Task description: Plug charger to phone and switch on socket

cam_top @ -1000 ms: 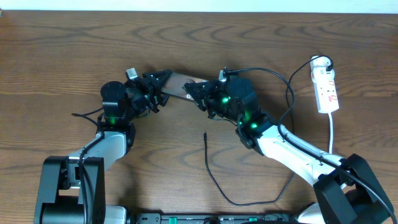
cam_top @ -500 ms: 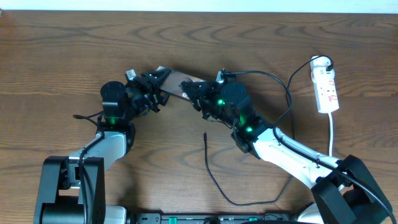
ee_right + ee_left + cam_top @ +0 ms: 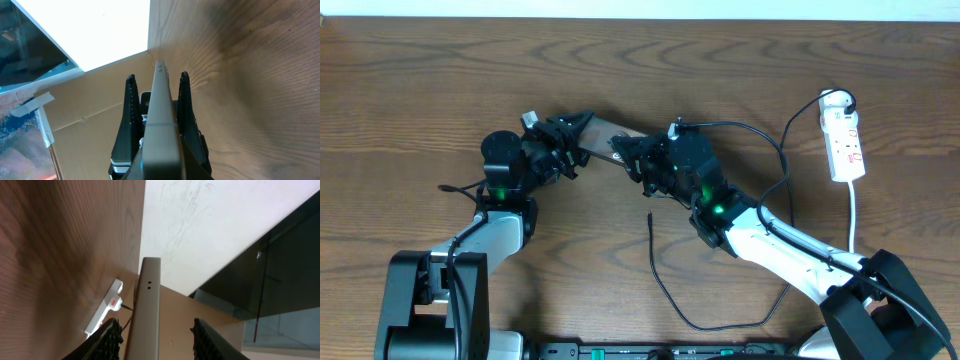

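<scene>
The right arm has slid a little to its left since a second ago, carrying the phone (image 3: 604,130) deeper toward the left arm, and the left pincer (image 3: 574,131) has narrowed. The charger and the socket lie where they lay before.

The phone hangs between the two arms at the middle of the worktop (image 3: 420,90), toward its far edge, with its brown face showing from overhead. The right pincer (image 3: 628,152) is clamped on it. In the right wrist view the slab runs edge-on straight up the middle, with one black finger (image 3: 130,107) close on each side.

The left pincer straddles the other end of the phone with its jaws apart. In the left wrist view one finger (image 3: 112,337) sits just beside the slab, while the other stands clear of it with a gap showing, so it does not grip the phone.

The charger (image 3: 655,268) lies loose on the worktop, nearer the robot than the phone. Its slim plug tip (image 3: 649,214) points toward the phone but stays apart from it, touched by neither pincer. From the tip the thin cable runs toward the robot and curls round to the right.

The socket (image 3: 845,140) lies flat, well apart at the right, its small red marks facing up and its white cord (image 3: 855,215) trailing toward the robot.
</scene>
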Action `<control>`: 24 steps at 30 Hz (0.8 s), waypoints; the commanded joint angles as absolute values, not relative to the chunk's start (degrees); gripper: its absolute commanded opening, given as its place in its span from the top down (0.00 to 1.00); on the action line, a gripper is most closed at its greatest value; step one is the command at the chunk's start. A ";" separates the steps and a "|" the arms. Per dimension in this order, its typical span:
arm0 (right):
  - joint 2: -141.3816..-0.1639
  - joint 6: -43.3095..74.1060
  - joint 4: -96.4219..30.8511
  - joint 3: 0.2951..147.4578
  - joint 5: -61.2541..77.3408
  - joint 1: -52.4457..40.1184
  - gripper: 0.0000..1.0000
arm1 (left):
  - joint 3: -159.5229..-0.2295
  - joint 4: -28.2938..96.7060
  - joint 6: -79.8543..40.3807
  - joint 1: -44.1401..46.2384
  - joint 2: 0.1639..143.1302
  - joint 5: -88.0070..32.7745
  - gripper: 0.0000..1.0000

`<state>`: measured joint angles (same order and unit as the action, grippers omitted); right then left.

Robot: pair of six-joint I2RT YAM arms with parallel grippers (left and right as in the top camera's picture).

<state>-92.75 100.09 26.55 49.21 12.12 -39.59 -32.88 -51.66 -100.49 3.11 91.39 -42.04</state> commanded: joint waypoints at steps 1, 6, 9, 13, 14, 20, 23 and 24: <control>-92.23 100.66 27.40 50.39 14.90 -40.73 0.99 | -32.77 -52.12 -100.14 3.36 90.96 -42.41 0.57; -92.23 100.66 27.38 50.39 14.87 -41.06 0.99 | -32.77 -52.12 -99.31 3.36 90.96 -42.41 0.65; -92.20 100.64 27.22 50.39 14.24 -41.52 0.99 | -32.77 -51.96 -98.21 3.36 90.96 -42.57 0.74; -92.23 100.66 27.22 50.39 12.73 -42.24 0.99 | -32.77 -51.96 -98.21 3.36 90.96 -42.61 0.81; -92.23 100.66 27.22 50.39 12.73 -42.24 0.99 | -32.77 -51.96 -98.21 3.36 90.96 -42.61 0.81; -92.23 100.66 27.22 50.39 12.62 -42.46 0.99 | -32.77 -51.94 -98.19 3.36 90.96 -42.78 0.81; -92.23 100.66 27.22 50.39 12.47 -42.54 0.99 | -32.77 -51.55 -98.19 3.36 90.96 -42.83 0.87; -92.23 100.66 27.22 50.39 12.38 -42.54 0.99 | -32.77 -51.51 -98.17 3.36 90.96 -42.83 0.87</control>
<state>-92.75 100.29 26.63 49.21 9.34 -40.99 -32.69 -51.35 -98.96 3.11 91.39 -42.04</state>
